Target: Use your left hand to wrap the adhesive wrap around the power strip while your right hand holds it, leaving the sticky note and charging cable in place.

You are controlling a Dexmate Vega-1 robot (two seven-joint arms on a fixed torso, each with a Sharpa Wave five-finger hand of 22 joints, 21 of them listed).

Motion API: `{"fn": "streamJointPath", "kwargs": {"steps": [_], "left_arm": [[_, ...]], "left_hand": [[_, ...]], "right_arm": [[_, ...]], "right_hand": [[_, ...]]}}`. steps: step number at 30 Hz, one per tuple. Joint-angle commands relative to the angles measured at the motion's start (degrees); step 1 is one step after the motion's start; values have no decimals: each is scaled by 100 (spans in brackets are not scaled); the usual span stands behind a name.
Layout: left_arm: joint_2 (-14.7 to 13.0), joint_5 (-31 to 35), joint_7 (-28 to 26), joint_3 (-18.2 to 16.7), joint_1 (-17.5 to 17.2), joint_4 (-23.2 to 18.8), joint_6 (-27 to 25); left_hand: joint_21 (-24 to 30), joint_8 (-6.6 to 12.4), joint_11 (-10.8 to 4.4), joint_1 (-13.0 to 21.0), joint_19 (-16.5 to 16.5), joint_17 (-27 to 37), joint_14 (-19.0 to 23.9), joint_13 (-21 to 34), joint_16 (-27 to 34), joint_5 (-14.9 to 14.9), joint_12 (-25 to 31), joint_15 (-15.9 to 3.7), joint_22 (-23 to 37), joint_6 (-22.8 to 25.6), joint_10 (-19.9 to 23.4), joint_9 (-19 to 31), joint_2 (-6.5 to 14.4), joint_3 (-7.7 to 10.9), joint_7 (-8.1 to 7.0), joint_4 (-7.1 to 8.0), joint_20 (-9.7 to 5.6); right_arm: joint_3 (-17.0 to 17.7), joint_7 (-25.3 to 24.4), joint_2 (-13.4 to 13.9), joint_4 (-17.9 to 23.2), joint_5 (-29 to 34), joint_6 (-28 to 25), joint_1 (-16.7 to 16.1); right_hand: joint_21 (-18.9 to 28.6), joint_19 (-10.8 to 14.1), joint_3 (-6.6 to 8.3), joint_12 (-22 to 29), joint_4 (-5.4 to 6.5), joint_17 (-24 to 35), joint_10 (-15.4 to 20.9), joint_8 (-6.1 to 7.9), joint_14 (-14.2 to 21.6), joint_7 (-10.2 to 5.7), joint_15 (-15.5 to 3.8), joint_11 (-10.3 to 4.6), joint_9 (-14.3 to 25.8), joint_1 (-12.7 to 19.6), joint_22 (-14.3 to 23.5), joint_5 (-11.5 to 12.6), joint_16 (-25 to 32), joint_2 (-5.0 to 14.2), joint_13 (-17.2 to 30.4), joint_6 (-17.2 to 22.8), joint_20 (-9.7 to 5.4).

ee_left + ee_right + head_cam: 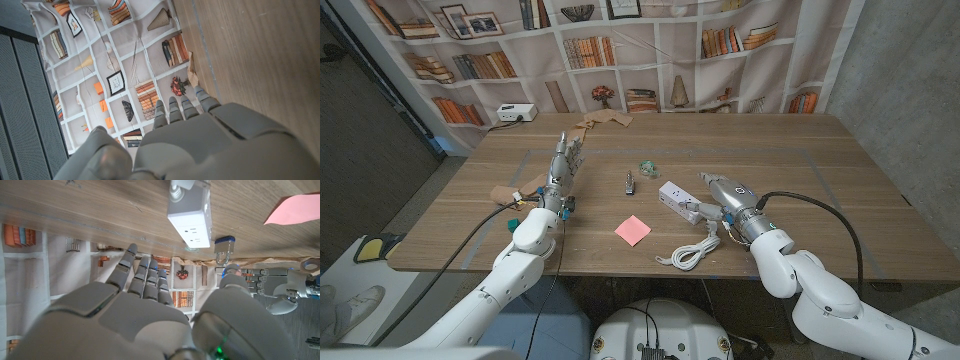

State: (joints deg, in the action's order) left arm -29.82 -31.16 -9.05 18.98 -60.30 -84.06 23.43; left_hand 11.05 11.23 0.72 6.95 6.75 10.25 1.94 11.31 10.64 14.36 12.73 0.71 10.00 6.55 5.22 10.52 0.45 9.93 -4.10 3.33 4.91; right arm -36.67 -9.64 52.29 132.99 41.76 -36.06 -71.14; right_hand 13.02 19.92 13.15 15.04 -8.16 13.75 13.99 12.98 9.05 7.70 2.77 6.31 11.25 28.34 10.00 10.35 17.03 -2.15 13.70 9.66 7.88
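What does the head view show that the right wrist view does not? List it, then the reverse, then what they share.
Head view alone: the coiled white charging cable, the adhesive wrap beyond the strip, and a white box at the far left edge of the table.
Right wrist view alone: the outlet sockets on the power strip's face, seen close up.
Both: the power strip, the pink sticky note, the small metal object, the right hand open, and the left hand open.

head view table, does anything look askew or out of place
Nothing looks damaged or spilled. The power strip lies at an angle to the table edge, the pink sticky note sits turned diamond-wise, and the white charging cable lies loosely coiled.
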Motion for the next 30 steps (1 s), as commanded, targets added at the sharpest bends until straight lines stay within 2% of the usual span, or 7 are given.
{"fn": "streamJointPath", "kwargs": {"steps": [1, 23, 30], "left_arm": [[62, -6, 40, 41, 62, 122, 37], [92, -13, 45, 57, 115, 216, 41], [89, -19, 68, 63, 134, 236, 38]], "left_hand": [[11, -6, 17, 5, 0, 25, -23, 26, 11, -13, -3, -1, 15, 33, 14, 17, 48, -5, 8, 6, -39], [13, -5, 36, 6, 2, 25, -17, 27, 15, -13, -5, 0, 15, 40, 17, 17, 55, -19, 4, 3, -38], [12, -7, 33, 5, 0, 25, -16, 27, 16, -14, -5, 0, 15, 35, 17, 17, 57, -25, 8, 2, -38]], "right_arm": [[-122, 251, -72, -70, 261, -12, 79], [-215, 285, -338, -284, 553, -67, 125], [-235, 129, -407, -381, 625, -36, 80]], "right_hand": [[0, 65, 81, 12, -62, 38, -24, -33, 5, 27, 11, 18, 24, 173, 20, 31, 26, 22, 35, -99, -9], [-9, 140, 125, 98, -96, 67, 141, -28, 99, 47, -46, -34, 40, 347, 21, 23, 61, 34, 94, -92, -38], [-7, 197, 157, 156, -98, 85, 247, -6, 203, 29, -114, -77, 47, 430, 22, 20, 102, 76, 126, -25, -63]]}}
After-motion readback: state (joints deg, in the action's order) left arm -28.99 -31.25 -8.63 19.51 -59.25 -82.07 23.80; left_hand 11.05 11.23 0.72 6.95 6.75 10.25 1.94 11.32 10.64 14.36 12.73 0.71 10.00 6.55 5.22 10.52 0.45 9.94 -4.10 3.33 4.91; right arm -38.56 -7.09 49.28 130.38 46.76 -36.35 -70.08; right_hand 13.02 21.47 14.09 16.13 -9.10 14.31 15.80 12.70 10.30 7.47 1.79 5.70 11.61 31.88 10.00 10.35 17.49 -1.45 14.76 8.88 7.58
